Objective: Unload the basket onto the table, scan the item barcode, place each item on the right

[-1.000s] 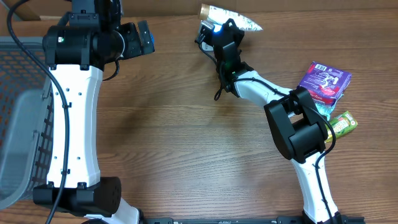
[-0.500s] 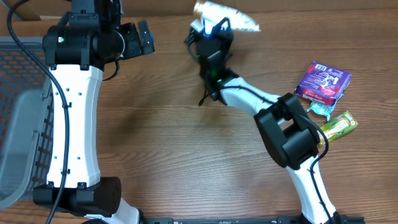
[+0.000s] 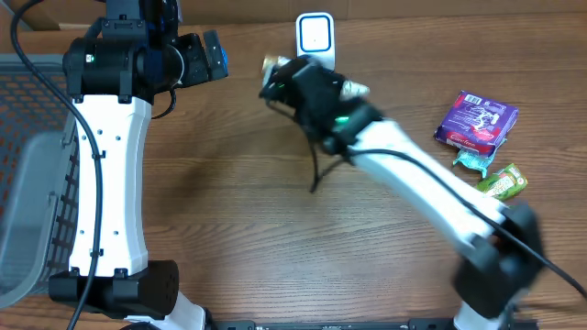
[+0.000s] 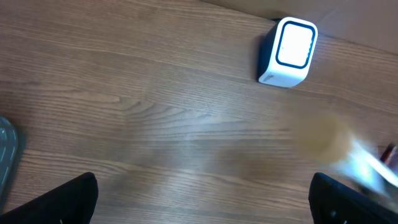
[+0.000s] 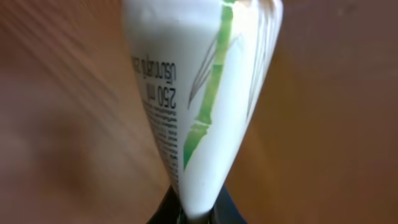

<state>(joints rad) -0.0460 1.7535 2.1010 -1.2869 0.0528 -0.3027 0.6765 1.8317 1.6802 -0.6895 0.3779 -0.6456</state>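
The item is a white tube (image 5: 199, 93) with a green bamboo print, pinched at its narrow end by my right gripper (image 5: 198, 214), which is shut on it. From overhead the right gripper (image 3: 292, 81) shows motion-blurred in front of the scanner, with an end of the tube (image 3: 272, 65) peeking out on its left. The scanner (image 3: 314, 35), a small white box with a blue-rimmed face, stands at the table's far edge and also appears in the left wrist view as scanner (image 4: 289, 51). My left gripper (image 4: 202, 205) hangs open over bare wood, left of the scanner.
A purple packet (image 3: 477, 121) and green snack packets (image 3: 500, 181) lie at the right side of the table. A grey wire basket (image 3: 27, 183) stands at the far left. A blurred tan shape (image 4: 329, 140) crosses the right of the left wrist view.
The right arm has swung left and toward the table's middle with the tube, uncovering the scanner it was hiding. The left arm has stayed still.
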